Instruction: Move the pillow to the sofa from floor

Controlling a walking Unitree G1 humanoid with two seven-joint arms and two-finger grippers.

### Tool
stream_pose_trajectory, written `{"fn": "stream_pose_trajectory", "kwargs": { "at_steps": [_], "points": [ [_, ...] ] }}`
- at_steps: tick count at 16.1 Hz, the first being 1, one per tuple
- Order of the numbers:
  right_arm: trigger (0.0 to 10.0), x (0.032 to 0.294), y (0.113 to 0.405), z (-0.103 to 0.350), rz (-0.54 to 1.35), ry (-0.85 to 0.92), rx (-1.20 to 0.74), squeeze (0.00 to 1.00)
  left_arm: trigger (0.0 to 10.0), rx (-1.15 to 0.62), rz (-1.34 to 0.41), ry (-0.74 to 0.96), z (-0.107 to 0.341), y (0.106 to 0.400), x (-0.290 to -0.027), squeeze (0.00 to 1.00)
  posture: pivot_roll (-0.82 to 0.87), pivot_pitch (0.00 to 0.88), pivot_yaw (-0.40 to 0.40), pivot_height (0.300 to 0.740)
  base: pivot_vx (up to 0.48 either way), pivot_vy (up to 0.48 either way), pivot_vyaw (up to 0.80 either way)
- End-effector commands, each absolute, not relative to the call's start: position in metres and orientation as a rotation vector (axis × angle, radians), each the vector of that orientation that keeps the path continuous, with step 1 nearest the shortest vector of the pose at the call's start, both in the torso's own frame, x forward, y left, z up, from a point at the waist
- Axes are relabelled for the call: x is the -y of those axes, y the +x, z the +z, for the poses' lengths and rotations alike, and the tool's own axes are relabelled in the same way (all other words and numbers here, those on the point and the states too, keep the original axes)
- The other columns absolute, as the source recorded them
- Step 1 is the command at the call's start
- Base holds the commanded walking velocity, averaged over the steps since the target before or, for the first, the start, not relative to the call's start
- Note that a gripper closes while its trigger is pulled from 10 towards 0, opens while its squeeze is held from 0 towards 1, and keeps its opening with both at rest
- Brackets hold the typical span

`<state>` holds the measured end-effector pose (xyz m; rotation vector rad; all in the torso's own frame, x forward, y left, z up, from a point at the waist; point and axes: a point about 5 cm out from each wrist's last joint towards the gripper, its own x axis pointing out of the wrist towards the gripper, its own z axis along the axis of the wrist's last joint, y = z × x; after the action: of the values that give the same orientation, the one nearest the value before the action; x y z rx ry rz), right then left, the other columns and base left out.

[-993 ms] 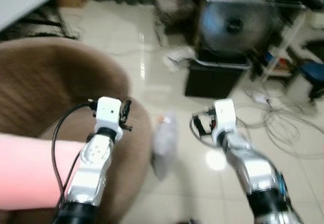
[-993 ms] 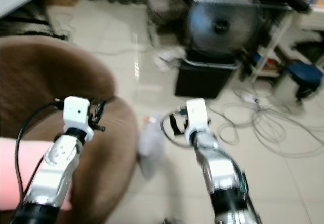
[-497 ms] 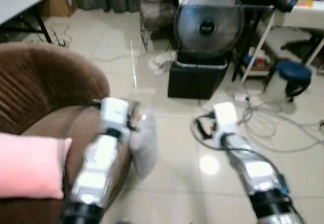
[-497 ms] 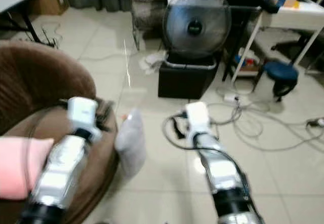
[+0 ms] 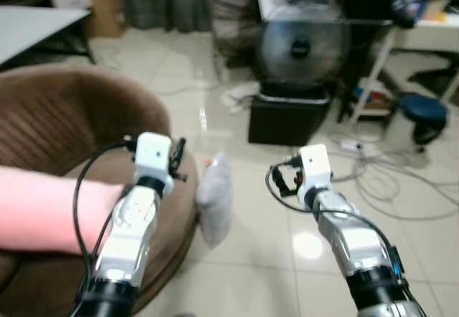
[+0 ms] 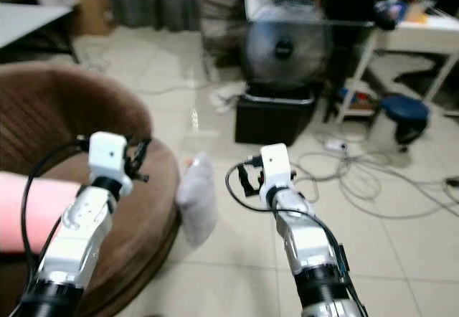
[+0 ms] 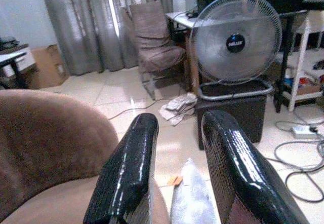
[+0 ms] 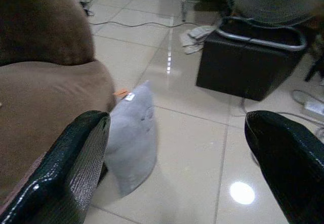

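A grey pillow (image 5: 214, 199) stands on the tiled floor, leaning against the front edge of the brown sofa (image 5: 64, 116). A pink pillow (image 5: 43, 209) lies on the sofa seat at the left. My left gripper (image 5: 176, 161) hovers over the seat's edge, just left of the grey pillow, open with a narrow gap and holding nothing. In the left wrist view the pillow (image 7: 190, 198) shows between the fingers (image 7: 129, 173). My right gripper (image 5: 283, 181) is over the floor to the pillow's right, wide open and empty. The right wrist view looks down at the pillow (image 8: 130, 138).
A large fan (image 5: 303, 44) stands on a black box (image 5: 290, 120) straight ahead. Loose cables (image 5: 387, 181) lie on the floor at the right, near a blue stool (image 5: 423, 109). A chair (image 7: 154, 36) and curtains are at the back. A white table (image 5: 36, 23) is far left.
The whole picture swayed left and back, so the camera moved. Both arms keep the same pose. The grey pillow stays on the floor against the sofa.
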<state>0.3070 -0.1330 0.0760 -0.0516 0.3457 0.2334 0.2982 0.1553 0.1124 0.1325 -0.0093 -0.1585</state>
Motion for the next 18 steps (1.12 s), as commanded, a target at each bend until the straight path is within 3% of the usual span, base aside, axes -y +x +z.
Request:
{"fn": "stream_pose_trajectory", "kwargs": {
  "at_steps": [1,4,8,18],
  "points": [
    [10.0,0.1376,0.3083,0.0787,0.222,-0.049,-0.333,0.00,10.0,0.022,-0.176,0.141,0.1148,0.3000,-0.1503,0.00,0.10,0.000,0.024,0.740,0.000,0.000,0.00],
    [10.0,0.1325,0.3045,0.0750,0.274,-0.112,-0.342,0.00,10.0,0.032,-0.184,0.129,0.1156,0.2986,-0.1511,0.00,0.10,0.000,0.026,0.740,0.186,0.000,0.00],
    [10.0,0.1333,0.3047,0.0736,0.278,-0.126,-0.344,0.00,10.0,0.009,-0.191,0.116,0.1116,0.2979,-0.1517,0.00,0.10,0.000,0.026,0.740,0.314,0.000,0.65],
    [10.0,0.1367,0.3023,0.0689,0.272,-0.135,-0.363,0.00,10.0,0.006,-0.214,0.116,0.1101,0.2973,-0.1480,0.00,0.09,0.000,0.027,0.740,0.349,0.000,0.00]
  ]
}}
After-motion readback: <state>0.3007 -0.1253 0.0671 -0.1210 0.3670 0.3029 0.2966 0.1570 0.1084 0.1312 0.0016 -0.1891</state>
